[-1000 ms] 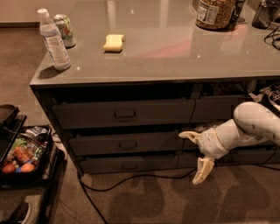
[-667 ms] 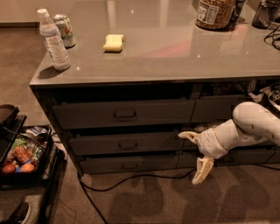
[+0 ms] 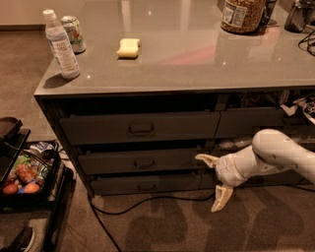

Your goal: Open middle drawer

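The middle drawer (image 3: 118,162) is a wide dark grey front with a small loop handle (image 3: 143,163), set between a taller drawer (image 3: 98,129) above and a slimmer drawer (image 3: 113,185) below. It looks shut or only just ajar. My gripper (image 3: 214,180) comes in from the right on a white arm (image 3: 275,150). It is open wide and empty. The upper finger (image 3: 206,159) is at the middle drawer's right end, well to the right of the handle. The lower finger (image 3: 221,197) hangs in front of the floor.
On the grey counter (image 3: 197,64) stand a water bottle (image 3: 60,45), a soda can (image 3: 74,33), a yellow sponge (image 3: 128,47) and a jar (image 3: 241,15). A black cable (image 3: 147,203) lies on the floor. A black cart with snacks (image 3: 24,177) stands at the left.
My arm and gripper have shifted slightly left and down. The drawers have not moved.
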You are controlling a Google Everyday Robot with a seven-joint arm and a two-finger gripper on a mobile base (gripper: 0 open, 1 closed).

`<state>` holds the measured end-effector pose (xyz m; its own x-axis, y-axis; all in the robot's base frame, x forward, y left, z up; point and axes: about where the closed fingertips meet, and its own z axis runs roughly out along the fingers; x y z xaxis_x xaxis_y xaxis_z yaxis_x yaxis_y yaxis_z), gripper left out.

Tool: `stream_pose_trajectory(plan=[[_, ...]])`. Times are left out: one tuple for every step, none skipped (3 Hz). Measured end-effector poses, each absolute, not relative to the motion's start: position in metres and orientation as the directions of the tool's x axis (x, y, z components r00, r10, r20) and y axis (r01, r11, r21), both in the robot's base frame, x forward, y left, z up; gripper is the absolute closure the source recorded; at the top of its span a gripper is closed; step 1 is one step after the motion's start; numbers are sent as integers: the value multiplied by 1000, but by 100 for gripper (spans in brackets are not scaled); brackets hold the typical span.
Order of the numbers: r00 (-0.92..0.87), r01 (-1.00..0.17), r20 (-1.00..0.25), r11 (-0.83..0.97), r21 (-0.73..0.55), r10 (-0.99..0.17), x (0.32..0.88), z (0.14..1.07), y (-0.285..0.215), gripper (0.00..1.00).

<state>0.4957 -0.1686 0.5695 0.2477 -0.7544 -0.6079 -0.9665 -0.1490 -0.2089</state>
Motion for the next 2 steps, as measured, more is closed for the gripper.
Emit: stream_pose_trajectory(plan=[[341,-939,-531,-260,-223,-776,493,553,-159,0],[344,-939,-532,-266,-220,-774,492,552,-156,0]])
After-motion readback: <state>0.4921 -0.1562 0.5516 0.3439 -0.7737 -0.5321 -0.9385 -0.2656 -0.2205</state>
